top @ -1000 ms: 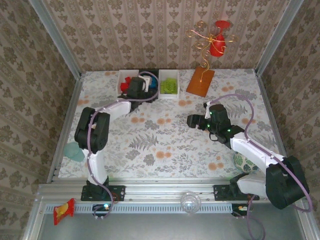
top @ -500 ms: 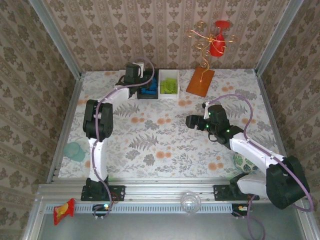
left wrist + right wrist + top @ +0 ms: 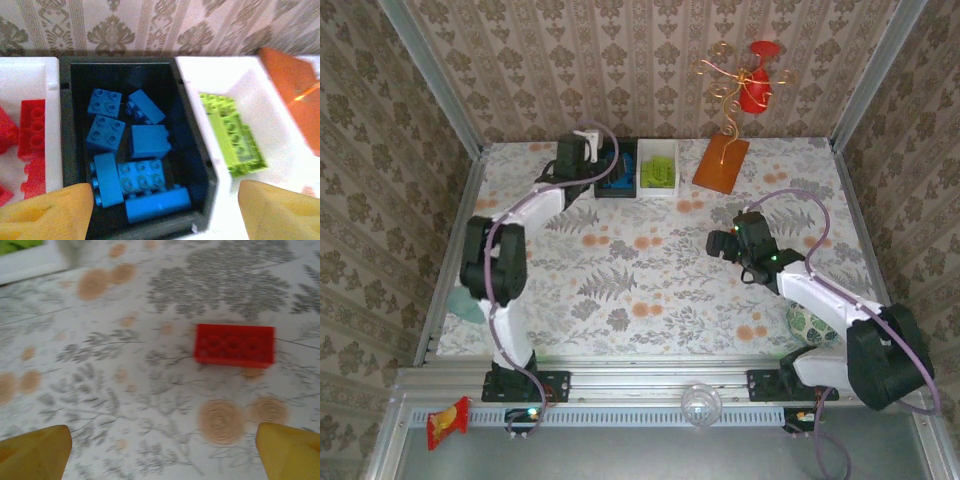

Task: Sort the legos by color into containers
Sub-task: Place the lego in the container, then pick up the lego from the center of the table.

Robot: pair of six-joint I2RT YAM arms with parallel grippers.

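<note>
The left gripper (image 3: 162, 200) is held spread wide and empty over the black bin (image 3: 120, 61), where blue bricks (image 3: 150, 141) are piled mid-frame. The right gripper (image 3: 162, 440) is likewise held wide and empty; a red brick (image 3: 234, 345) is seen on the table (image 3: 150, 390), right of centre in its view.

Blue legos (image 3: 145, 140) fill the black bin (image 3: 120, 61), lime ones (image 3: 232, 135) a white bin (image 3: 250, 85) (red brick (image 3: 234, 345) on floral-print table (image 3: 125, 390)).
</note>
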